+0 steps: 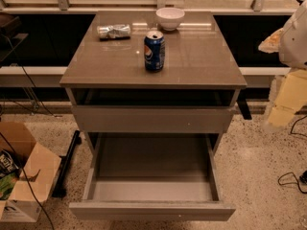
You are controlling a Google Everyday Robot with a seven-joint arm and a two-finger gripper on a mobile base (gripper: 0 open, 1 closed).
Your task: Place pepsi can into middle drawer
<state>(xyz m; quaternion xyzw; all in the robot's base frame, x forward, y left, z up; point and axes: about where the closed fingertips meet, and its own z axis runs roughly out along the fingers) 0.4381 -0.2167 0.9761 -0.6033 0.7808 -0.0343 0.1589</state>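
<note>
The pepsi can (154, 51), blue with a round logo and a silver top, stands upright near the middle of the cabinet's grey top. The middle drawer (152, 209) is pulled out towards me below it, and its long tray is empty. The plain grey drawer front above it (152, 119) is pushed in. My gripper (287, 97) hangs at the right edge of the camera view, beside the cabinet. It is well to the right of the can and touches nothing.
A white bowl (170, 17) stands at the back of the top. A shiny silver can lies at the back left. An open cardboard box (24, 174) sits on the floor at the left. Cables lie on the floor at the right (290, 178).
</note>
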